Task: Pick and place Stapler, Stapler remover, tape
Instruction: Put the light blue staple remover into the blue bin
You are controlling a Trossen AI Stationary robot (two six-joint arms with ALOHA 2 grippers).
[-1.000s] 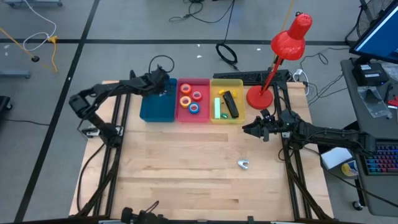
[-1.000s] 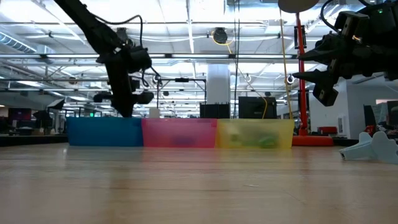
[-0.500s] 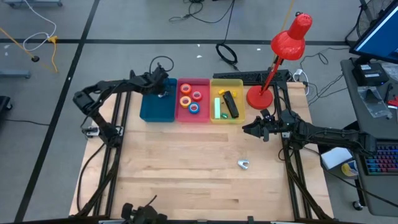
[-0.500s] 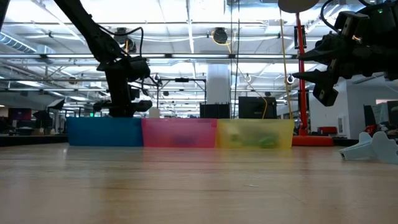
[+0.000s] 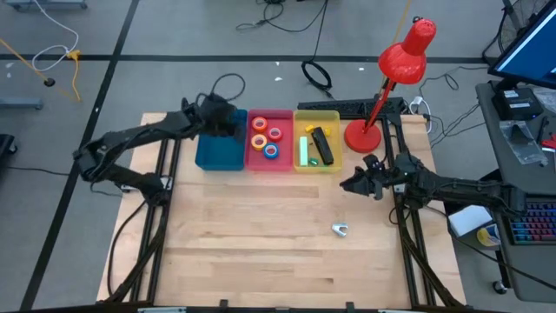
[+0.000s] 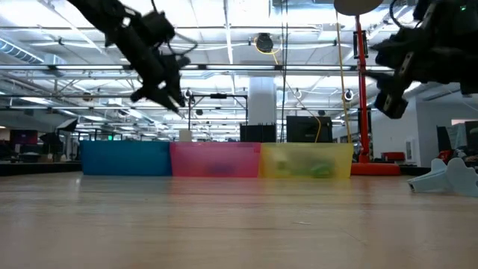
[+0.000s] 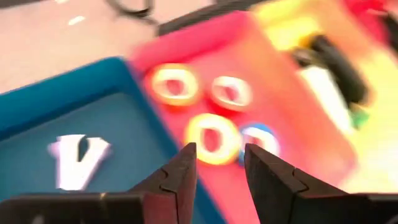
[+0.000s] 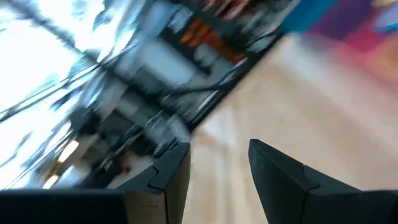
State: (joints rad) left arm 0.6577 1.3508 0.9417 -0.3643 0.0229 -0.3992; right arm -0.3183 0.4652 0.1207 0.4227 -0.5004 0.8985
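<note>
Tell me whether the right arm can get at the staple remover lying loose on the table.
Probably yes. The right gripper hovers open above bare wood, and the silvery staple remover lies just nearer the front edge with nothing between them.

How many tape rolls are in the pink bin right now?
4, all in the pink bin: orange-red roll at the far end, red roll beside it, yellow roll in the middle, blue roll nearest. None seems hidden.

Wooden table [image 5: 261, 235]: blue bin [image 5: 219, 152], pink bin [image 5: 270, 163], yellow bin [image 5: 316, 165], silvery piece [image 5: 340, 229], red lamp [image 5: 362, 136].
</note>
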